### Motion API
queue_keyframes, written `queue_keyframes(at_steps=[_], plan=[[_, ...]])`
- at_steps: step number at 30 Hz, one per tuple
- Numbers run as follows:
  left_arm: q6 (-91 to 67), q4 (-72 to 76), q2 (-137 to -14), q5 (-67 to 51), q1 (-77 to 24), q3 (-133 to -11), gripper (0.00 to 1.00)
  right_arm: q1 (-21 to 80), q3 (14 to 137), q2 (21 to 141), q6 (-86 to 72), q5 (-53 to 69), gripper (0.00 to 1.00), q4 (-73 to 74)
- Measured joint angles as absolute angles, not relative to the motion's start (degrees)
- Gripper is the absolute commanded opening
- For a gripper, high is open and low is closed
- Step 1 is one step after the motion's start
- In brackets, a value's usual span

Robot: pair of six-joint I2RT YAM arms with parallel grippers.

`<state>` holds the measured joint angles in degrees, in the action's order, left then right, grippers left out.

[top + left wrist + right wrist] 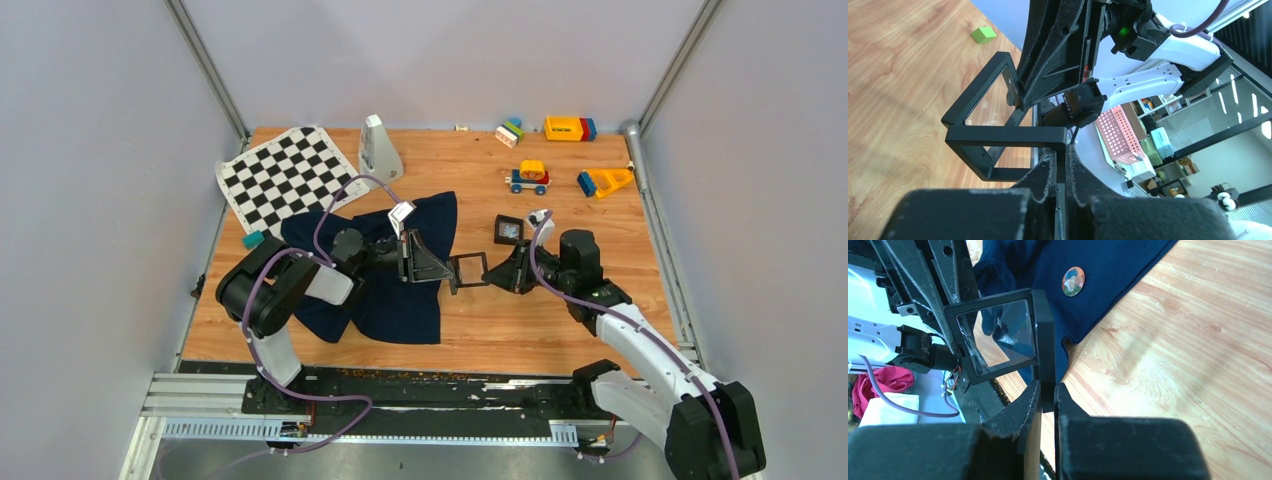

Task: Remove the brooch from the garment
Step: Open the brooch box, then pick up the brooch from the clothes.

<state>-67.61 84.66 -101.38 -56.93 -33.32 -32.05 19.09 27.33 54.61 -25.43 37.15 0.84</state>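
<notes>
Left end effector (1060, 159) is clamped on one bar of a black square frame (998, 134), and the right end effector (1048, 390) is closed on the opposite bar. The frame is thus held between them over the tabletop (560, 320), just beside the right edge of the garment (400, 310). Neither touches the brooch (1073, 281), a small round badge with a portrait on its face. It lies flat on the navy cloth close to that right edge, left of the frame, and is pinned on. I judge it light and stiff, a hard disc whose glossy face would likely slide under a fingertip, so the place to take hold is the rim, with one finger on each side across its width. The cloth under it is soft and limp and will probably tent up with the badge rather than let it go. It should be pressed down just beside the disc while the badge is worked free (both end effectors are busy with the frame, so at least one must give that up first). Being round, the badge has no long axis of its own, and its face points straight up from the cloth. The only real axis would be the pin behind it, which is hidden, so I cannot tell which way it runs or how it fastens. The portrait is too small to say where its top points in the scene.
</notes>
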Motion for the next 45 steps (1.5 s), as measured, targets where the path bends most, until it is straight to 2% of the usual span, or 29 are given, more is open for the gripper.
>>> queue_keyframes(at_steps=[2,6,10,13,18,20,23,25,30,38,45], plan=[[-67.46,84.49,-101.38,-56.95,-33.32,-32.05,0.30,19.09,27.51,54.30,-25.58,36.95,0.00,2.33],[-64.90,82.21,-101.01,-56.55,-33.10,-32.05,0.46,19.14,29.39,52.99,-26.28,34.33,0.00,8.40],[-58.50,72.62,-97.71,-54.96,-32.88,-32.05,0.57,19.14,34.33,53.08,-27.44,27.81,0.00,17.63],[-50.50,59.55,-92.40,-51.24,-32.86,-32.25,0.61,19.14,37.87,54.13,-28.25,23.29,0.00,23.64],[-33.21,32.62,-81.34,-35.44,-33.87,-35.31,0.65,19.14,40.53,56.55,-29.26,19.20,0.00,30.37],[-27.31,23.38,-79.35,-25.52,-36.05,-37.95,0.68,19.16,41.50,57.74,-29.56,18.28,0.00,32.53],[-20.25,11.66,-79.07,-11.20,-41.08,-42.35,0.79,19.33,42.65,58.78,-29.82,17.21,0.00,34.79],[-17.52,6.52,-80.34,-5.41,-43.05,-44.34,0.82,19.38,43.18,58.87,-29.93,16.60,0.00,35.75],[-13.96,-2.94,-87.81,4.73,-43.75,-48.38,0.82,19.42,43.97,58.83,-29.91,15.94,0.00,36.97],[-12.47,-10.15,-97.30,10.81,-43.86,-53.41,0.81,19.44,43.94,58.81,-29.95,15.94,0.00,37.34],[-12.21,-10.83,-101.16,11.40,-43.90,-57.74,0.63,19.46,43.94,58.76,-29.95,16.08,0.00,37.32]])
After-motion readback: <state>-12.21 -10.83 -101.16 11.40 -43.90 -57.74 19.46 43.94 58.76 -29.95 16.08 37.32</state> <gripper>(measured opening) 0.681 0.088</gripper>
